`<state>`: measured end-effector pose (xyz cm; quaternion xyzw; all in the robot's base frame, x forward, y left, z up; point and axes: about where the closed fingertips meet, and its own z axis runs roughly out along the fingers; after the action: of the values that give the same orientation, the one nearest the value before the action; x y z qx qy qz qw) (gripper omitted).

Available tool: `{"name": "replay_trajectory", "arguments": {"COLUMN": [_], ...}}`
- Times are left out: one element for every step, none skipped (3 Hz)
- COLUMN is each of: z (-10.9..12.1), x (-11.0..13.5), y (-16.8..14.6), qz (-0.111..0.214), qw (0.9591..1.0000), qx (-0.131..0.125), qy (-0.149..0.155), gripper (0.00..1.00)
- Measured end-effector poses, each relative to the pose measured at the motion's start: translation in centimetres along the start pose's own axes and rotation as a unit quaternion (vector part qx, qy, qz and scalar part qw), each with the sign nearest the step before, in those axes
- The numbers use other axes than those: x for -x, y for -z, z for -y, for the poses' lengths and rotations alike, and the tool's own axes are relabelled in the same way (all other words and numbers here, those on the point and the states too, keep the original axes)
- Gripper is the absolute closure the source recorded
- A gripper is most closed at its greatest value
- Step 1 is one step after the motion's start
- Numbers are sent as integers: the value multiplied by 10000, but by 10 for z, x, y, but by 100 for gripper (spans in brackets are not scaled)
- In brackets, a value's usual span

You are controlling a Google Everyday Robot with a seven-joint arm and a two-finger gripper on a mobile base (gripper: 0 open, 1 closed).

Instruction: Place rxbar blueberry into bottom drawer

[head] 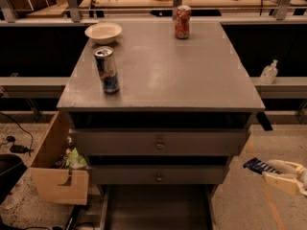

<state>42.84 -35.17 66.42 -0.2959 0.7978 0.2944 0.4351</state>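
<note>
While the end effector [274, 173] is hanging low to the right of the grey cabinet [163, 103], closed on one end of the rxbar blueberry [258, 165], we are noting that the bar is lying outside and to the right of the bottom drawer [158, 210], which is standing pulled open at the cabinet's foot. We are judging the main risk to be a sideways approach made too low: the bar's free end is pointing toward the drawer's right wall, and striking it could be twisting the thin wrapper out of a shallow grip. A release made too early would be dropping the bar onto the floor beside the drawer. Overhead, the two knobbed drawers [159, 143] are limiting the room, so we are expecting only the tray's front part to be reachable from above. The floor at the right is offering passage, whereas the tan cardboard box [55, 176] is crowding the drawer's left side.
</note>
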Motion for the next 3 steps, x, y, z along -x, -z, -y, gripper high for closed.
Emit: {"name": "replay_trajectory", "arguments": {"z": [-1,-15,-30], "x": [-33,-112,-195], "y": [-9,-14,-22], "qz": [-100,-325,-460], "qw": [9999,9992,9979], "qx": [86,205,290], "qy": [-11,108,341], "gripper": [100,100,100]}}
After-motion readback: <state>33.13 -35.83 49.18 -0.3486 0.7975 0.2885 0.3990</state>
